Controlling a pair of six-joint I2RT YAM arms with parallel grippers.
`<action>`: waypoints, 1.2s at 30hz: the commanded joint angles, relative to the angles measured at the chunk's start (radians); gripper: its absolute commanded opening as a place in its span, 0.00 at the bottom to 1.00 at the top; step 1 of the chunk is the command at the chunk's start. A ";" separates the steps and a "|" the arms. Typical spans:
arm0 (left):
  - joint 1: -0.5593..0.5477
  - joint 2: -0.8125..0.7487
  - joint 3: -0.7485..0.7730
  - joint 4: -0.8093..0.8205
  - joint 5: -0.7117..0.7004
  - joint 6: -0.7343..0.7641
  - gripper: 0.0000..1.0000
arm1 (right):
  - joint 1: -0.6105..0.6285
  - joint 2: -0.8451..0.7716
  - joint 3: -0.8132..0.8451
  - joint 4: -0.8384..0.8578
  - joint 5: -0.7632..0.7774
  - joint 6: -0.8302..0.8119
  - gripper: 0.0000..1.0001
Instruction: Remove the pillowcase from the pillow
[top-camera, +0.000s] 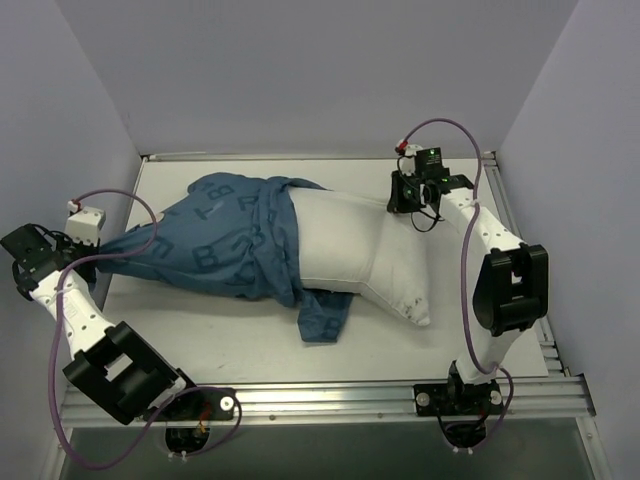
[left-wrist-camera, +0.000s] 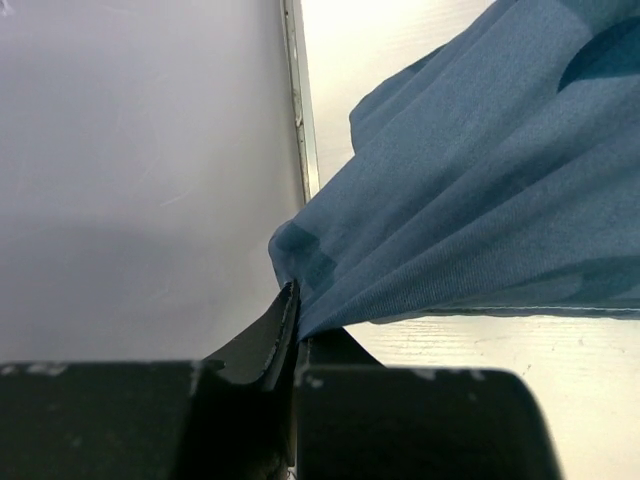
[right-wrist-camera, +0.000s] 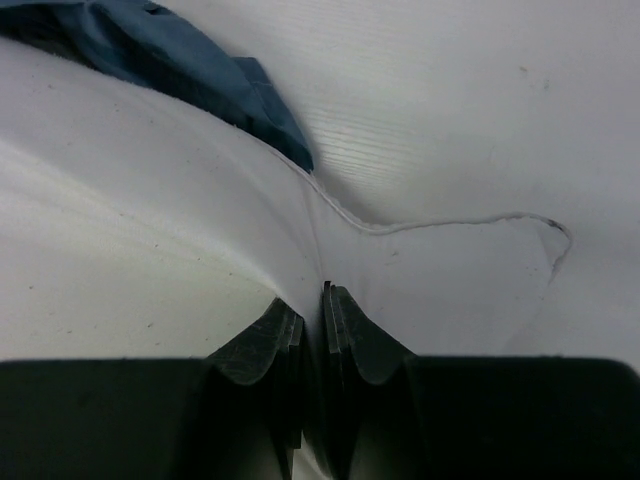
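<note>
The dark blue lettered pillowcase covers the left half of the white pillow, which lies across the table. The case is bunched around the pillow's middle, and a loose flap hangs out toward the front. My left gripper is shut on the case's left end, and the cloth fans out taut from the pinched fingertips. My right gripper is shut on the pillow's bare far right corner. In the right wrist view a fold of white pillow runs between the fingers, with blue cloth beyond.
The white table is boxed in by pale walls on the left, back and right. A metal rail runs along the left edge close to my left gripper. Another rail holds the arm bases at the front.
</note>
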 joint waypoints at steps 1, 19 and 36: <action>0.044 -0.020 0.088 0.210 -0.208 0.000 0.02 | -0.224 -0.075 0.055 -0.053 0.368 -0.048 0.00; 0.075 0.038 0.360 0.245 -0.341 -0.034 0.02 | -0.417 -0.098 0.156 -0.010 0.488 -0.007 0.00; -0.330 -0.204 0.421 -0.111 -0.024 -0.195 0.02 | 0.337 -0.207 0.148 -0.025 0.324 -0.064 0.84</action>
